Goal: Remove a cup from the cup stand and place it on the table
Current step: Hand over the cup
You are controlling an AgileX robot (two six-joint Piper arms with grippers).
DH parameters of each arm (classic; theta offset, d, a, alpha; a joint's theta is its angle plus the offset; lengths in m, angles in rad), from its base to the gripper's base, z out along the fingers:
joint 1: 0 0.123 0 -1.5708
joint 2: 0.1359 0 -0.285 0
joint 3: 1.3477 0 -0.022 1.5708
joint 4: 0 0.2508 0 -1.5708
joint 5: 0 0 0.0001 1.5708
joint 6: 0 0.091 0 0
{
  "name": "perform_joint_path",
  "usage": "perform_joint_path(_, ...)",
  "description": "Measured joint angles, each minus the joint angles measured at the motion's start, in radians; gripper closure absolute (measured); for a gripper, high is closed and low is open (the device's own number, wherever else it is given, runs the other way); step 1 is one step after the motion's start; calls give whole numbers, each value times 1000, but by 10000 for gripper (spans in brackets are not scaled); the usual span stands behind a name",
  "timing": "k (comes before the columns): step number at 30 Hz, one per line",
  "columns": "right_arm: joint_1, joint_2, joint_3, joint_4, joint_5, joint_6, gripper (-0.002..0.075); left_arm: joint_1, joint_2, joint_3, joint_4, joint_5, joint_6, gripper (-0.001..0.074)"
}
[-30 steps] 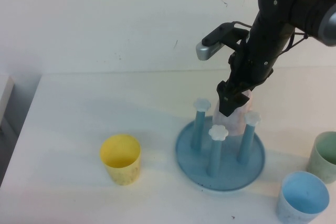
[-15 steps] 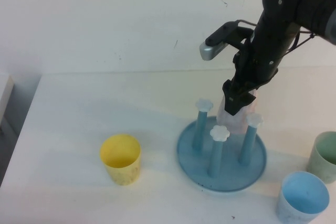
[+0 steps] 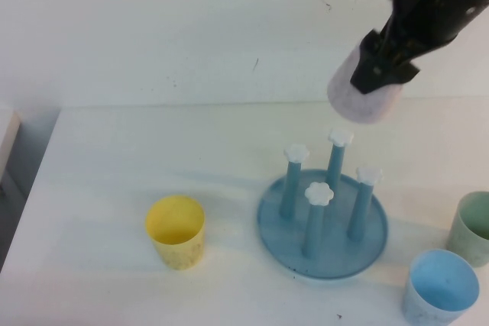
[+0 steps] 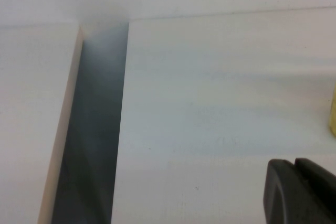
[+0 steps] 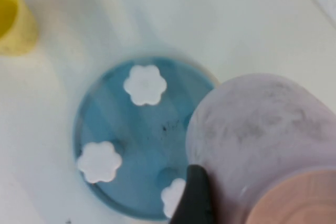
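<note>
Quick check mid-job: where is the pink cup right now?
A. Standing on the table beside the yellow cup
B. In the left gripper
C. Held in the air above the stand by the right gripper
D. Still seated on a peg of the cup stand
C. The right gripper holds the pink cup clear above the cup stand, all four pegs bare; the left gripper sits low over the table, away from it.

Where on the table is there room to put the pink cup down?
The right gripper holds the pink cup above the cup stand. The table is bare behind the yellow cup and left of the stand. The right edge is crowded by the light blue cup and green cup. The left gripper is parked at the far left.
</note>
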Motion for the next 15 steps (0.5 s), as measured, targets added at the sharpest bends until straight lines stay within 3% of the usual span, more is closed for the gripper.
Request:
perform_joint_path(7, 0, -247, 79, 113, 0, 0, 149, 0, 0, 0, 0, 0, 0, 738)
perform_joint_path(10, -8, -379, 243, 177, -10, 0, 149, 0, 0, 0, 0, 0, 0, 738)
perform_joint_path(15, -77, -624, 617, 334, -208, -2, 149, 0, 0, 0, 0, 0, 0, 738)
